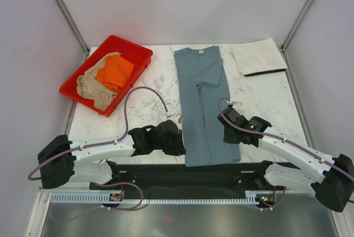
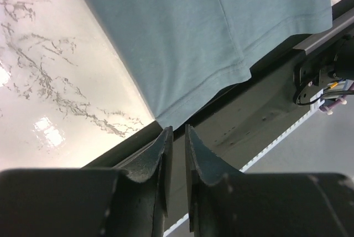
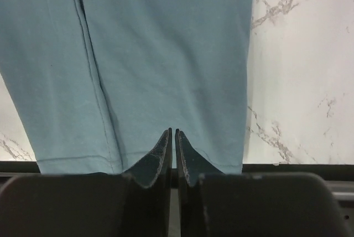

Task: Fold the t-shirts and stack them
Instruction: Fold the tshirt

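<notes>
1. The left gripper (image 2: 177, 132) is hovering with its jaws drawn almost together, only a narrow slit between them and nothing in it. Its tips are sitting just off the near-left hem corner of the slate blue-grey cotton t-shirt (image 1: 202, 104).
2. The right gripper (image 3: 172, 133) is clenched over the near-right hem. It is not pinching cloth; the tips are hovering above the shirt.
3. That shirt is lying lengthwise at the middle of the white marble worktop (image 1: 265, 98), sleeves tucked in and hem slightly overhanging the near edge.
4. A folded off-white t-shirt (image 1: 258, 56) is resting at the far right. The orange t-shirt (image 1: 115, 72) and the tan t-shirt (image 1: 91, 88) are waiting crumpled in the red plastic tray (image 1: 141, 54).
5. Likely risks: the left jaws missing the corner, or catching one layer only, would be skewing the next fold. A one-sided pull would be dragging the shirt off the edge.
</notes>
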Robot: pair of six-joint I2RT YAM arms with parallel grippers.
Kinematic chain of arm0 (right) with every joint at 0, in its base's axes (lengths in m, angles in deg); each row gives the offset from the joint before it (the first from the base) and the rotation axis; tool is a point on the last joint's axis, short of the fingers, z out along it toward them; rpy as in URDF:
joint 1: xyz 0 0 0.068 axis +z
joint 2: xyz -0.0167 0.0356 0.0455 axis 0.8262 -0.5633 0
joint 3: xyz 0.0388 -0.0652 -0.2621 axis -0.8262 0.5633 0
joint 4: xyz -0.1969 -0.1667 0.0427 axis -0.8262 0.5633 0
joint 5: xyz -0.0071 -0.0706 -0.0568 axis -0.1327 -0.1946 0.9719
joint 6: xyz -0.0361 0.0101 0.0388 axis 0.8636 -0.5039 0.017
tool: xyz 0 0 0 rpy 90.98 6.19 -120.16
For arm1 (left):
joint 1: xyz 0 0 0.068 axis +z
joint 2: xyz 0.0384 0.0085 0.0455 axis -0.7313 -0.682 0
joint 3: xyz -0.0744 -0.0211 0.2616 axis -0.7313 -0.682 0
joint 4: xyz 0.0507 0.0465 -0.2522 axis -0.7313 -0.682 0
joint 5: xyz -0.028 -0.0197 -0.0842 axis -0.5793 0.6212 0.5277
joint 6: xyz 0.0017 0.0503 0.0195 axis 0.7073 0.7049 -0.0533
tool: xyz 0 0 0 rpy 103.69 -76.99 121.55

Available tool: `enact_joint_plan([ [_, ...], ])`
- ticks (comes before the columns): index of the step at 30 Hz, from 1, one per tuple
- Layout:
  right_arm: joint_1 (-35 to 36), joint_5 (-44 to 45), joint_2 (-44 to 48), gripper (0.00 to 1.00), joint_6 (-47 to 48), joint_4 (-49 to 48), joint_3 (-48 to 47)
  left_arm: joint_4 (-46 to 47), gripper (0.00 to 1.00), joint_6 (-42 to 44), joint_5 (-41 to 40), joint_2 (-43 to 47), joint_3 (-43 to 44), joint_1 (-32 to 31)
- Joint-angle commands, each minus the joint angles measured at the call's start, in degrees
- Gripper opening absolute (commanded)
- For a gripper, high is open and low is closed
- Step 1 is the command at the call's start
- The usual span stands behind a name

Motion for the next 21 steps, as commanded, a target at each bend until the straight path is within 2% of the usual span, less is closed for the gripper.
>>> enact_joint_plan([
  [1,-0.98,0.08,1.23,0.13,-2.01,-0.15,-0.96,-4.27,0.22,1.85,-0.34,-2.08,4.75,0.14],
  [8,-2.56,2.71,2.81,0.11,-0.96,0.91,-4.12,2.66,0.21,2.21,2.99,-11.92,7.83,0.14],
  [13,-5.37,2.36,-1.04,0.07,1.94,-0.32,-5.61,5.67,0.17,1.24,3.54,-21.42,8.54,0.22],
  [17,-7.13,1.05,-5.08,0.04,4.75,-0.32,-7.99,3.74,0.17,-0.78,0.1,-20.56,4.85,0.22],
  [19,-7.13,-0.09,-5.8,0.03,4.93,-0.58,-7.65,0.68,0.17,-1.13,-3.31,-17.49,2.75,0.14],
  [21,-7.13,-1.06,-5.62,0.01,4.76,-0.76,-6.51,0.66,0.17,-1.14,-3.33,-15.02,1.34,0.22],
])
